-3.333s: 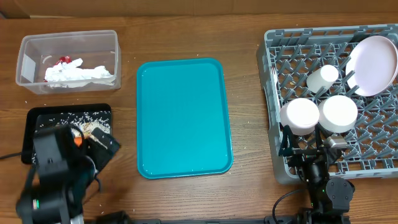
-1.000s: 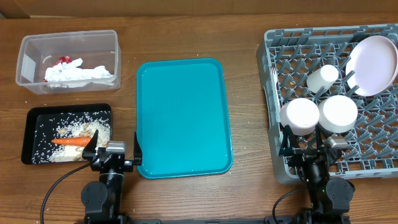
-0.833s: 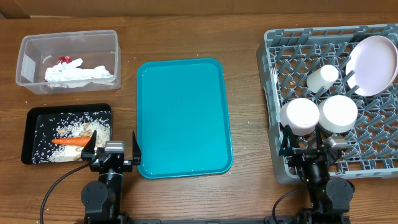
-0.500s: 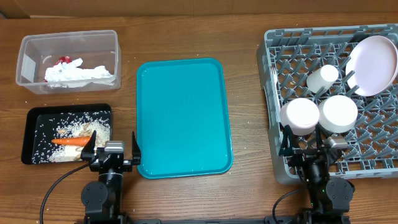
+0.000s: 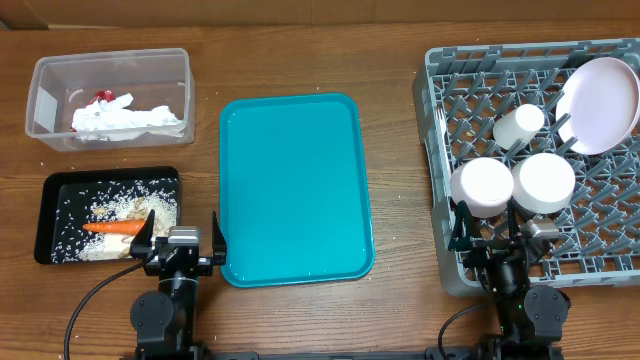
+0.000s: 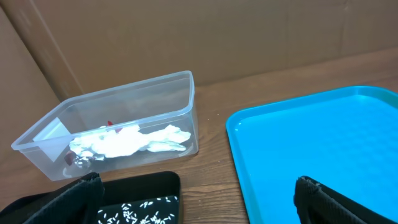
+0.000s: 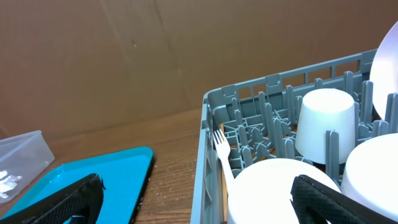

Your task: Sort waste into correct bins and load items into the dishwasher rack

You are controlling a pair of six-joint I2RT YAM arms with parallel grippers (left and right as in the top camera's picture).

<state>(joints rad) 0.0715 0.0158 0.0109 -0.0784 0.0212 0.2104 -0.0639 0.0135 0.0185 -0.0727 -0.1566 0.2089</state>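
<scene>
Biggest first: the dishwasher rack on the right, then the bare teal tray mid-table, the clear tub far left, the black tray nearer. In the rack, the plate leans in the far corner, with two bowls and the cup upside down among the pegs. Napkins and red wrapper lie in the tub, carrot and rice in the black tray. Both pincers gape wide and empty, the left pincer beside the black tray, the right pincer at the rack's near wall. Danger? A careless descent on the right could clip the nearer of those bowls. Seconds ago the left arm covered the black tray; now it's parked.
</scene>
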